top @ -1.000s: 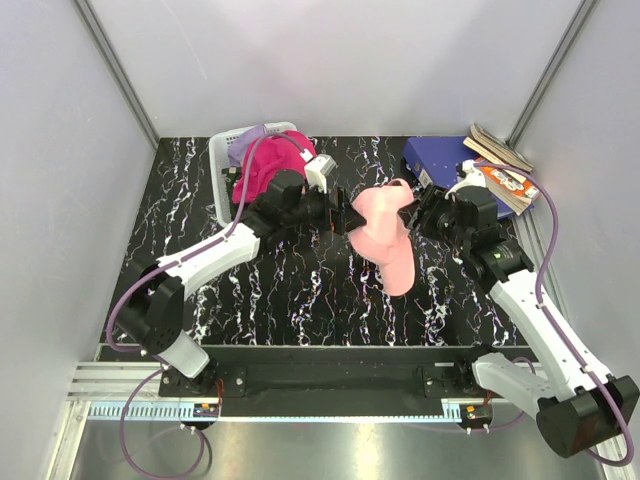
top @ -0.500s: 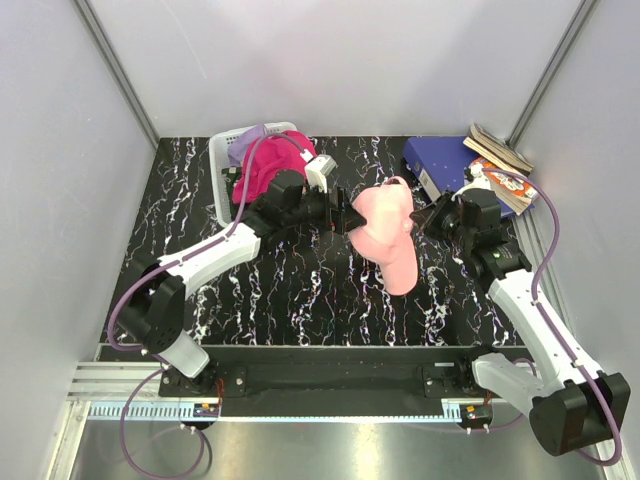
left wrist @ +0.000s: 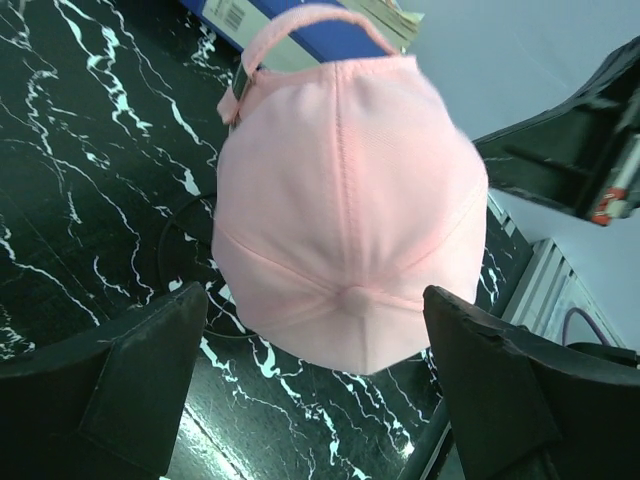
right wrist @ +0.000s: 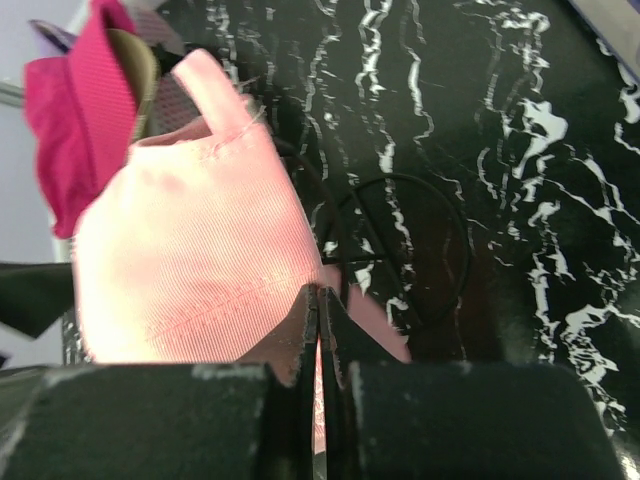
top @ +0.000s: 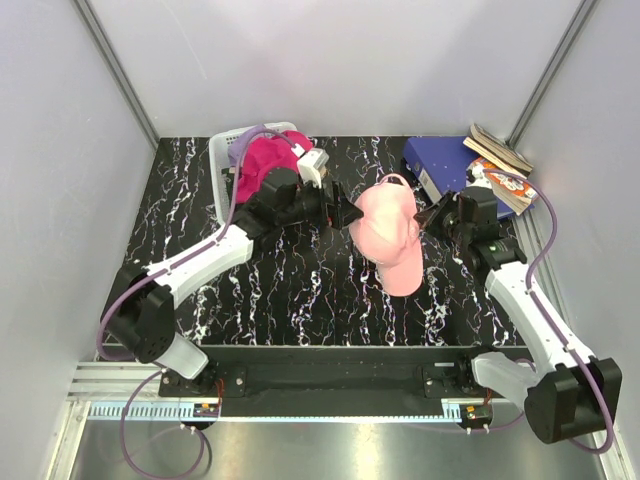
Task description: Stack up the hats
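- Light pink cap (top: 392, 232) is at the middle of the table (top: 300, 290), brim toward the arm bases.
- Right gripper (top: 432, 214) reaches in well above the table from the right, fingers together, seemingly pinching the cap's edge to steady it.
- Left gripper (top: 345, 213) faces the crown, jaws spread, holding nothing.
- Magenta cap (top: 262, 165) waits in the far basket (top: 220, 160).

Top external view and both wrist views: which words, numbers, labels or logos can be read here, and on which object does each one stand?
No text can be quoted; nothing is legible.
On the blue box: a white barcode label, its characters too small to read.
On the colourful packet: some print, too blurred to read.
On the pink cap: no word or logo shows.
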Action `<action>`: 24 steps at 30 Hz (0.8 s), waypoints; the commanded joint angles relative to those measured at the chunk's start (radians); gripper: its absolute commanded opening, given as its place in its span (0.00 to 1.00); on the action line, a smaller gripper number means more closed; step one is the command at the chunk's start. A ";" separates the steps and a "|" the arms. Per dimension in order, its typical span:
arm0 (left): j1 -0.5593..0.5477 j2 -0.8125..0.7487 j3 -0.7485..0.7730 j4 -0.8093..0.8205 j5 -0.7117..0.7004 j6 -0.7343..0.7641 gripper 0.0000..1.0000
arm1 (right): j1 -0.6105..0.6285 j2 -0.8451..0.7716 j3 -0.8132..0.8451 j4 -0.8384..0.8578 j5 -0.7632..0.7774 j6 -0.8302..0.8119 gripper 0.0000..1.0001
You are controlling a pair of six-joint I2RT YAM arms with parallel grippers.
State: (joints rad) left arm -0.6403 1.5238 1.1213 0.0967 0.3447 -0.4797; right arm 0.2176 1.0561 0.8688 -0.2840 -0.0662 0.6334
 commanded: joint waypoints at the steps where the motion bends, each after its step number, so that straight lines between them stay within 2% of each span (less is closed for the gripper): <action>1: -0.002 -0.060 0.043 -0.009 -0.055 0.013 0.93 | -0.017 0.036 -0.005 -0.029 0.062 -0.015 0.00; 9: -0.002 -0.048 0.054 -0.022 -0.061 0.016 0.94 | -0.017 0.130 0.032 -0.027 0.103 -0.009 0.00; 17: -0.001 -0.051 0.089 -0.063 -0.128 0.030 0.96 | -0.018 0.186 0.021 -0.021 0.123 0.002 0.00; 24: -0.001 -0.053 0.113 -0.081 -0.154 0.039 0.97 | -0.018 0.186 0.033 -0.001 0.114 0.011 0.00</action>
State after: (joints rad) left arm -0.6403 1.4979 1.1847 -0.0032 0.2287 -0.4618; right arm 0.2035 1.2472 0.8791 -0.2897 0.0170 0.6376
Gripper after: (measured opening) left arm 0.967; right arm 0.010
